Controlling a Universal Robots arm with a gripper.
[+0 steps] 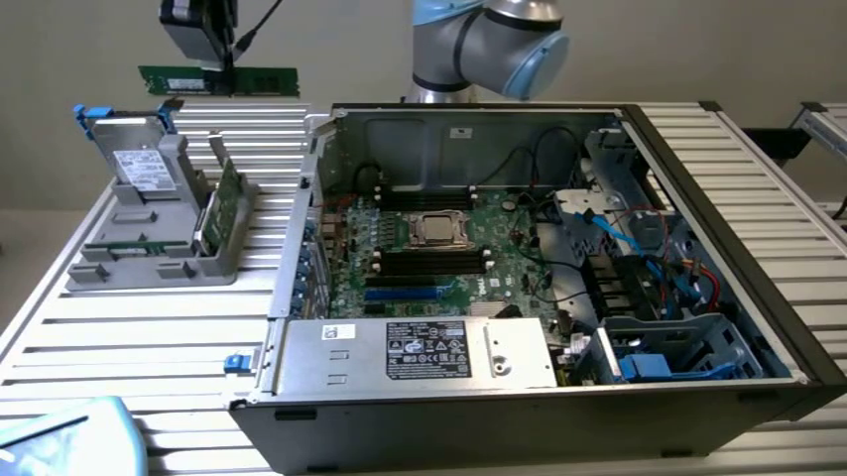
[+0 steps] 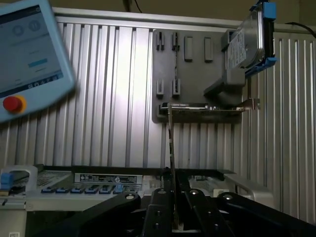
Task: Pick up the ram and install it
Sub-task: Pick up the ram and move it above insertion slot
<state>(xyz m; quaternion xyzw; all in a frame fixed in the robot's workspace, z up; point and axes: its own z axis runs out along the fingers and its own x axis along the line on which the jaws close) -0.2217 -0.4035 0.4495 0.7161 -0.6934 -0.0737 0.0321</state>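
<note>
The ram [image 1: 218, 80], a long narrow green stick, hangs level in the air at the exterior view's upper left, above and behind the grey holder [image 1: 153, 260]. My gripper [image 1: 225, 65] is shut on its top edge near the middle. In the wrist view the ram [image 2: 170, 143] shows edge-on as a thin strip rising from between my black fingers [image 2: 160, 207], with the gripper [image 2: 174, 200] closed on it. The open computer case [image 1: 721, 213] lies to the exterior view's right, its motherboard showing black memory slots [image 1: 426, 264] around the processor [image 1: 434, 230].
The grey holder [image 2: 197, 74] carries a silver drive with blue tabs [image 1: 139, 164] and an upright green expansion card [image 1: 225, 203]. A teach pendant [image 2: 29, 54] lies on the slatted table [image 1: 119, 337]. The power supply [image 1: 417, 352] fills the case's near side.
</note>
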